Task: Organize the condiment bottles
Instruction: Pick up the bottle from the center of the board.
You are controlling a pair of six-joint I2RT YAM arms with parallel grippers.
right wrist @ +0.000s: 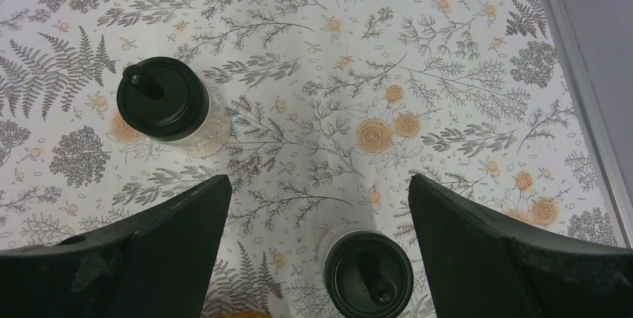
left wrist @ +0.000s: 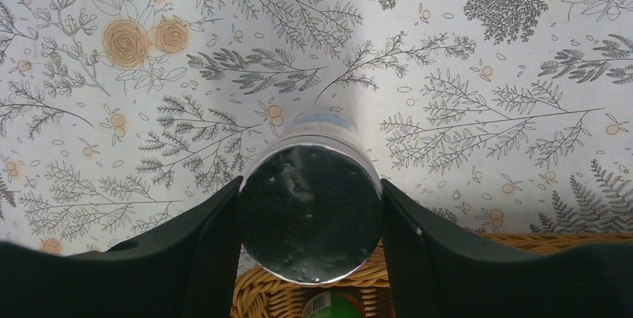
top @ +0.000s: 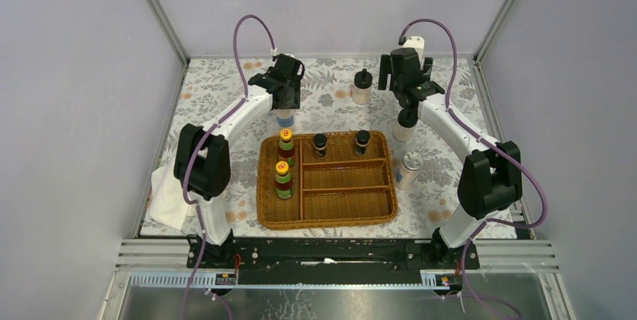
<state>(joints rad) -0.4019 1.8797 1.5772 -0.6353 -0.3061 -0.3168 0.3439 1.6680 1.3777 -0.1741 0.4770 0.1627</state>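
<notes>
Floral cloth [top: 330, 83], grey walls [top: 75, 72]; left pincer [left wrist: 310, 192] grips silver-lidded shaker [left wrist: 310, 217]

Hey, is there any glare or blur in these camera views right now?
Left wrist: silver-lidded shaker lid mirrors dark with bright specks; left gripper fingers look soft. Right wrist: tablecloth sharp, right gripper fingers soft-edged. Top external: even light, faint shadows.

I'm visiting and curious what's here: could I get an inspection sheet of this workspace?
Surface: floral tablecloth under a divided wicker basket.
Job's things: two yellow-capped red-green bottles and two dark black-capped jars in the basket; two cream knob-lidded jars and two silver-lidded shakers outside.
Clutter: white cloth at the left.
Grippers: left gripper shut on one shaker; right gripper open above a cream jar.
Cables: purple cable on each arm.
Surroundings: plain grey walls.
</notes>
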